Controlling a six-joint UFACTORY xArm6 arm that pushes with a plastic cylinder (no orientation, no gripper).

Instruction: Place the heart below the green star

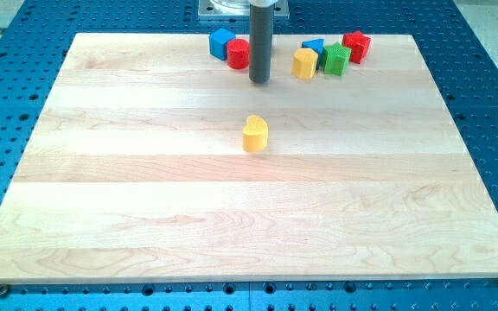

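Yellow heart [255, 135] at frame centre, lobes up, point toward bottom, long axis vertical. My tip [259, 81], bare rod gripping nothing, above it; green star [335, 60] upper right.

Heart [255, 134] sits alone mid-counter [145, 216], well nearer than everything else. My tip [259, 81] is down far of it, just right of the red cylinder [239, 54], with the blue cube [221, 41] touching the cylinder's far left. Off right along the far edge: yellow block [304, 63], blue block [313, 44] behind it, green star [335, 60], then red block [356, 45].
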